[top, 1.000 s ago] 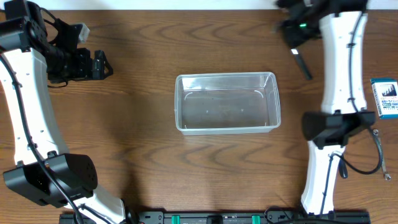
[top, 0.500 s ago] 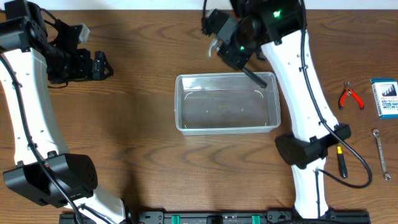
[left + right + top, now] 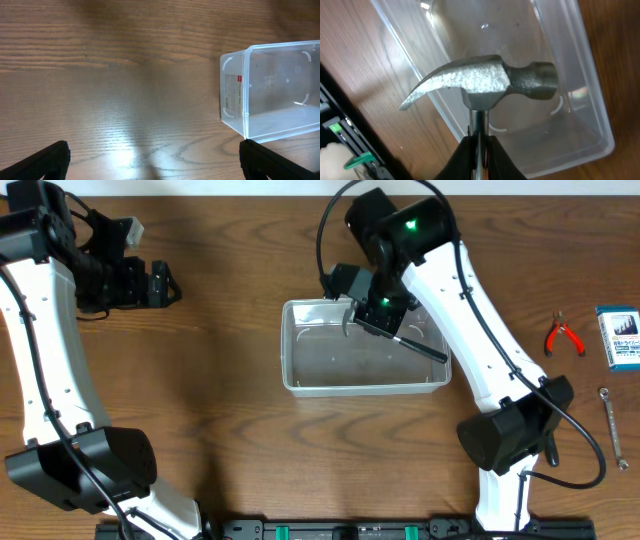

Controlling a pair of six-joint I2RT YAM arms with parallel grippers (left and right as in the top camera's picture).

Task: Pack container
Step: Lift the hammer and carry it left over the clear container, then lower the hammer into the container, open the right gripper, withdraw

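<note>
The right end effector (image 3: 383,310) is clamped on the shaft of a steel-headed claw hammer (image 3: 485,82), whose head hangs over the far part of the clear plastic rectangular container (image 3: 292,355). The container stands at the middle of the brown wooden bench (image 3: 230,430). The left end effector (image 3: 165,284) hovers with its fingers spread wide, gripping nothing, well to the container's left, while red-handled pliers (image 3: 563,336), a small blue-and-white box (image 3: 620,337) and a silver wrench (image 3: 612,420) lie along the bench's right edge, well apart from the container.
</note>
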